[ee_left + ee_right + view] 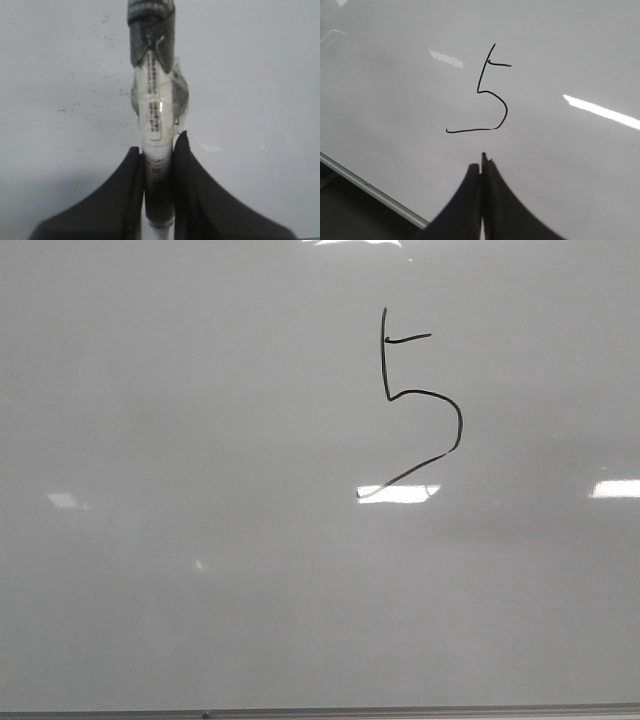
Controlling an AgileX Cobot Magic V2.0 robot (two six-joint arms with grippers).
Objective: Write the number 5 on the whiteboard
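The number 5 (420,392) is drawn in thin black line on the whiteboard (200,440), right of centre; neither gripper shows in the front view. In the left wrist view my left gripper (159,142) is shut on a white marker (155,110). A dark grey wrap (152,35) covers the marker's far end and hides its tip. In the right wrist view my right gripper (480,161) is shut with nothing in it. It hangs over the whiteboard (395,100), a short way from the tail of the number 5 (506,107).
A thin grey metal edge strip (300,712) runs along the board's near side, and a dark area (350,215) lies beyond the edge strip (370,190). Bright white light reflections (400,493) lie on the board. Faint dark smudges (75,111) mark the surface under the marker.
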